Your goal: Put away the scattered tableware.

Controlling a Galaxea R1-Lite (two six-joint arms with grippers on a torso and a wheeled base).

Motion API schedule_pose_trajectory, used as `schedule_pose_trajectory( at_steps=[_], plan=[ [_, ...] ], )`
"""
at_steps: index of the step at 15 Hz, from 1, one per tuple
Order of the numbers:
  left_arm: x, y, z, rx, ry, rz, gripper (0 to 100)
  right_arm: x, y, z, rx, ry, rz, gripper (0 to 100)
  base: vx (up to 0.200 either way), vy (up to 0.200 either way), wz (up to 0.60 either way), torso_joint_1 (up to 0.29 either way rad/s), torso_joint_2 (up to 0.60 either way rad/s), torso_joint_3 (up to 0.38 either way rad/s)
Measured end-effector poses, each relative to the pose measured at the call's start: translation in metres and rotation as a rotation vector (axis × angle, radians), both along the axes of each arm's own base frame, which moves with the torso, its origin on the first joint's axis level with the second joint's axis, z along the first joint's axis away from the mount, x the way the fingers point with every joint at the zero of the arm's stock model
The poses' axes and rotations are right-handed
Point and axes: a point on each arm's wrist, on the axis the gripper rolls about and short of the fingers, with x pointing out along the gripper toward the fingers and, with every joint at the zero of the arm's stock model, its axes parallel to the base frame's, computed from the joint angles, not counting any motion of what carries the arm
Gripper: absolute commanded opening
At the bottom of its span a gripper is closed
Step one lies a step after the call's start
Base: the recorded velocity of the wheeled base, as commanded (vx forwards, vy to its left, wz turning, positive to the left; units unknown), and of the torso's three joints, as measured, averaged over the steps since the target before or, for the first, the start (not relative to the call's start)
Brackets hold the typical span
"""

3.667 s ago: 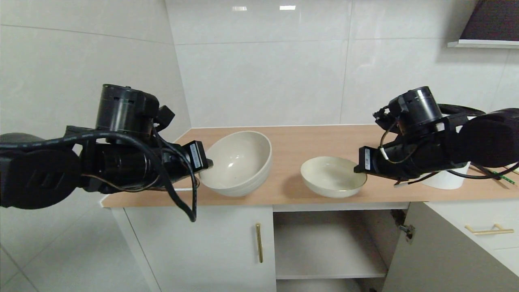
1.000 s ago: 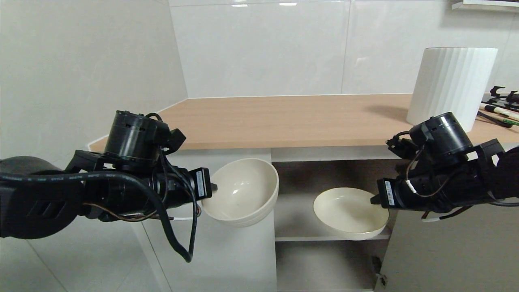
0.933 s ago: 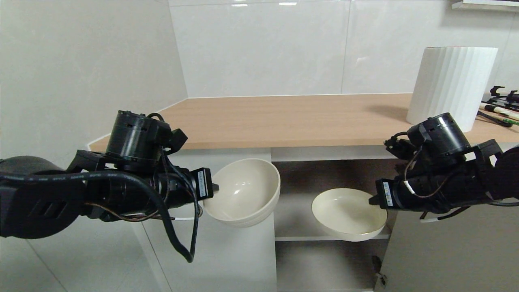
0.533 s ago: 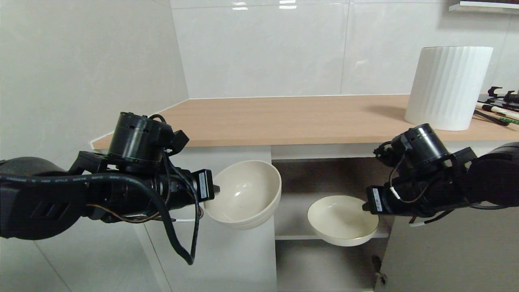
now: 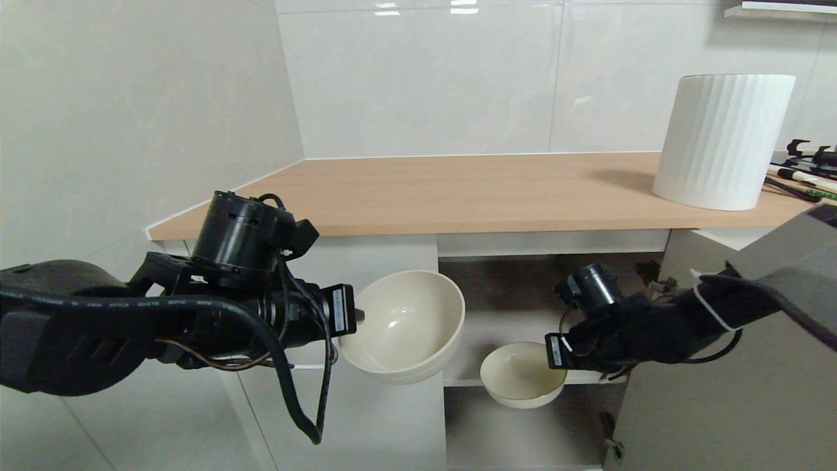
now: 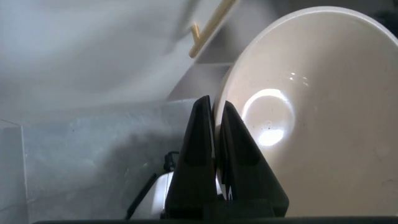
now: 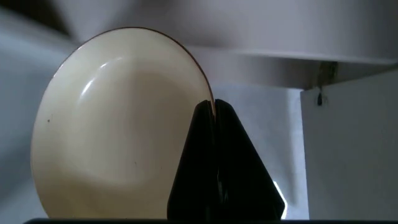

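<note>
Right end effector (image 5: 548, 350), pinching the shallow bowl (image 5: 520, 378) by its rim, should advance level over the cabinet shelf (image 5: 467, 353) and seat it before releasing; left end effector (image 5: 358, 316) pinches the deep bowl (image 5: 410, 333).

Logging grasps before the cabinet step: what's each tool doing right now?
Left tool: closed on the rim of the deep bowl.
Right tool: closed on the rim of the shallow bowl.

A deep bowl (image 5: 409, 327) and a shallow bowl (image 5: 521, 375) are smooth, glossy cream, ceramic-looking, with bright highlights inside. The worktop (image 5: 471, 190) is pale wood grain with a matt finish; the wall tiles (image 5: 425, 78) are shiny white. A ribbed white canister (image 5: 722, 140) looks matt, and the left claw (image 5: 356, 316) and right claw (image 5: 549, 353) are dull black plastic.
</note>
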Motion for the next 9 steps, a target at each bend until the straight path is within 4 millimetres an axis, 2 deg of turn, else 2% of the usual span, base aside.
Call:
schedule_pose_trajectory(
  at_steps=[3, 9],
  plan=[
    [0.000, -0.002, -0.002, 0.004, 0.004, -0.004, 0, 0.018, -0.001, -0.034, -0.039, -0.021, -0.058, 0, 0.000, 0.000, 0.00, 0.000, 0.00, 0.000],
    [-0.001, -0.004, -0.002, 0.006, 0.007, -0.010, 0, 0.060, -0.013, -0.071, -0.086, -0.057, -0.193, 0, 0.000, 0.000, 0.00, 0.000, 0.00, 0.000]
  ],
)
